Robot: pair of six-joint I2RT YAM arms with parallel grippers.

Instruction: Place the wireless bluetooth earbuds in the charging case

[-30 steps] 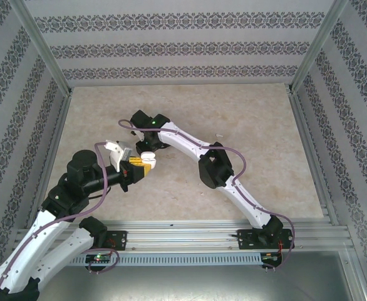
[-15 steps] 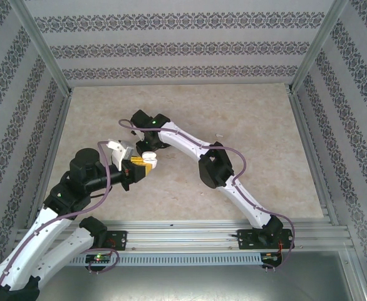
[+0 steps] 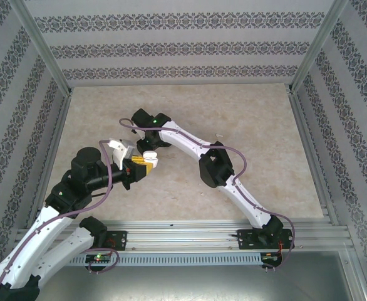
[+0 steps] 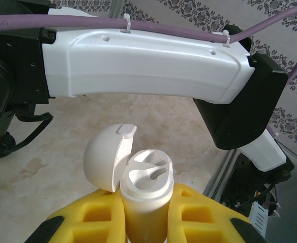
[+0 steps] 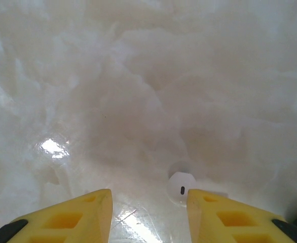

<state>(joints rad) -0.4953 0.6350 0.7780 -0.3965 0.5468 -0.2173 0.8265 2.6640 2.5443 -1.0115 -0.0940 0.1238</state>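
My left gripper point(image 4: 146, 218) clamps the open, empty case point(image 4: 144, 177); my right gripper point(image 5: 148, 198), jaws apart, hangs above an earbud point(image 5: 181, 188).

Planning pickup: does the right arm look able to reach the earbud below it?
Likely yes: the earbud lies between the open fingers of the right gripper, the right-hand finger covering part of it.

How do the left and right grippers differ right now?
The left gripper is shut on the case, its lid open and sockets empty; the right gripper is open and holds nothing. The left carries the case upright; the right points down over an earbud on the table. Both have yellow fingers.
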